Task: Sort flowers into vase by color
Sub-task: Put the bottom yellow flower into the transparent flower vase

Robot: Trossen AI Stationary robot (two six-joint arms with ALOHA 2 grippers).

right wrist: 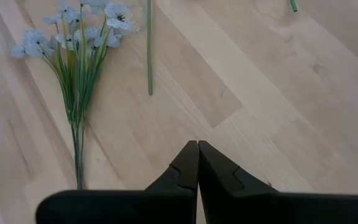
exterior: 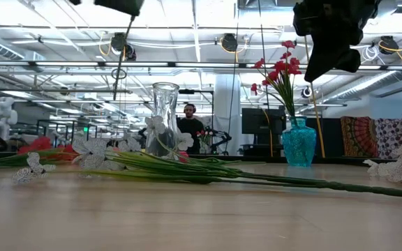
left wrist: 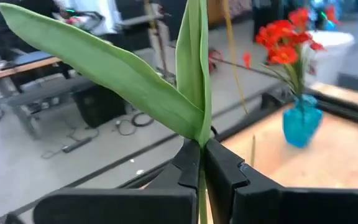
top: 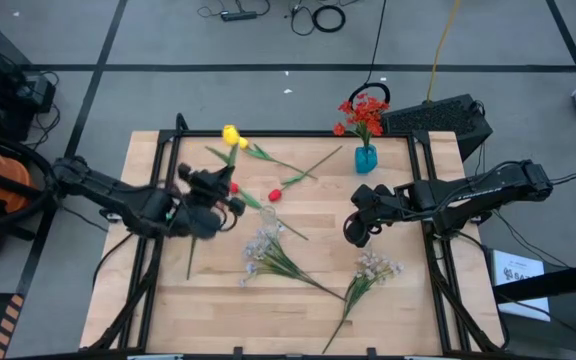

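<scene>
Left tool (left wrist: 201, 163) pinching green-leaved stem (left wrist: 191, 93) | right tool (right wrist: 197, 163) pressed together, empty | teal vase (top: 365, 158) holds red blossoms (top: 364, 112)

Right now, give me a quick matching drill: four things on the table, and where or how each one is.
Things:
1. teal vase
2. left gripper
3. right gripper
4. yellow tulip

States:
A. lying on the table's far side
B. shut, empty, above bare wood
C. holds red flowers
D. shut on a green stem

Pairs: 1-C, 2-D, 3-B, 4-A
</scene>
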